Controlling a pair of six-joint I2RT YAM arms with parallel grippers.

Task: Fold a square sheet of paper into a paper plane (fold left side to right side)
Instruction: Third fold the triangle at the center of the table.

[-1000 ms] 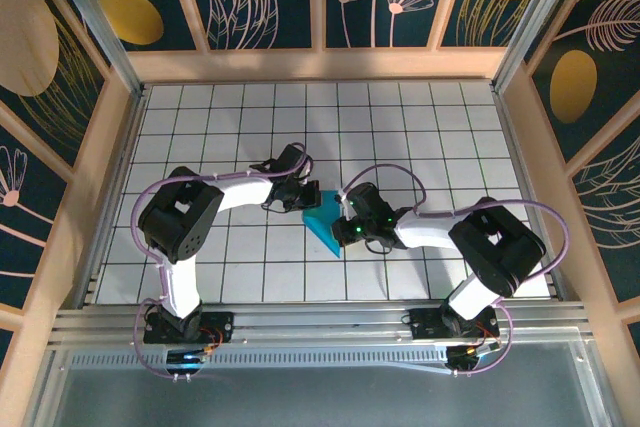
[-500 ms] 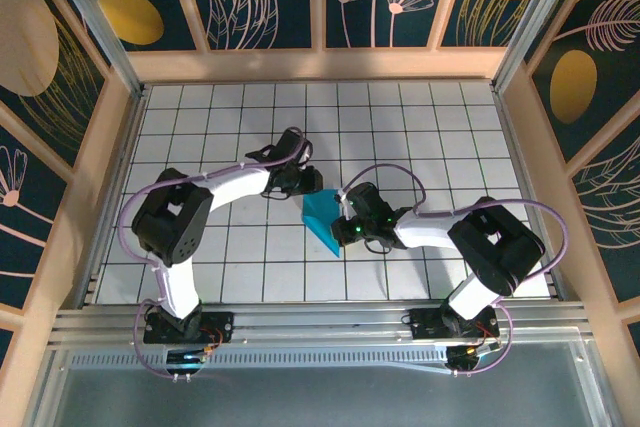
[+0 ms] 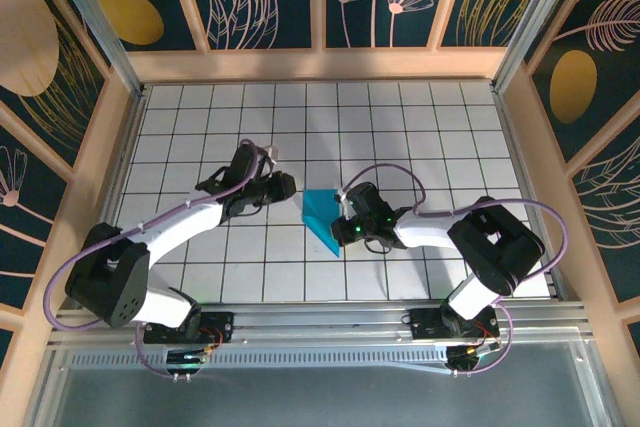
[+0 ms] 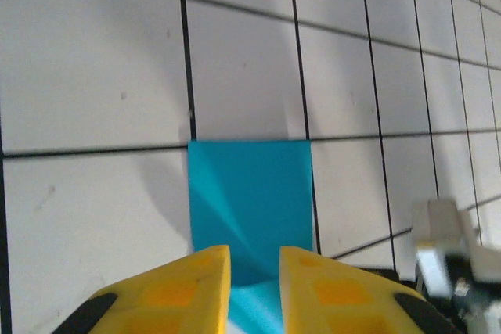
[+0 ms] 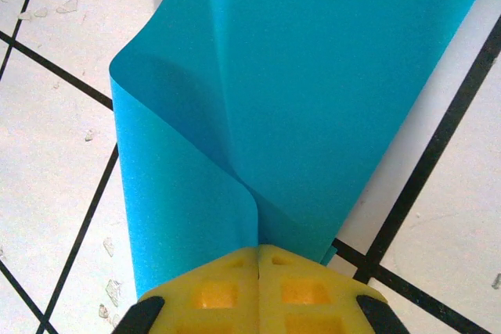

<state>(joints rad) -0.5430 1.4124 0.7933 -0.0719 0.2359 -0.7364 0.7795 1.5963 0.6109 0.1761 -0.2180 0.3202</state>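
The turquoise-blue sheet of paper lies partly folded on the white tiled floor, tapering to a point toward the near side. In the right wrist view the paper bends over in two curved layers, and my right gripper is shut on their meeting edge. From above, the right gripper sits at the paper's right edge. My left gripper hovers just left of the sheet's far corner. Its yellow fingers stand slightly apart, so the left gripper is open, with the paper showing through the gap.
Black grid lines cross the white floor. Wooden walls close in the left, right and far sides. The right arm's white link stretches toward the near right. Part of the right gripper's body shows at the lower right of the left wrist view.
The left arm has drawn back to the left, away from the paper's far corner, and its elbow has swung down toward the near left. The right gripper and the paper stayed put.
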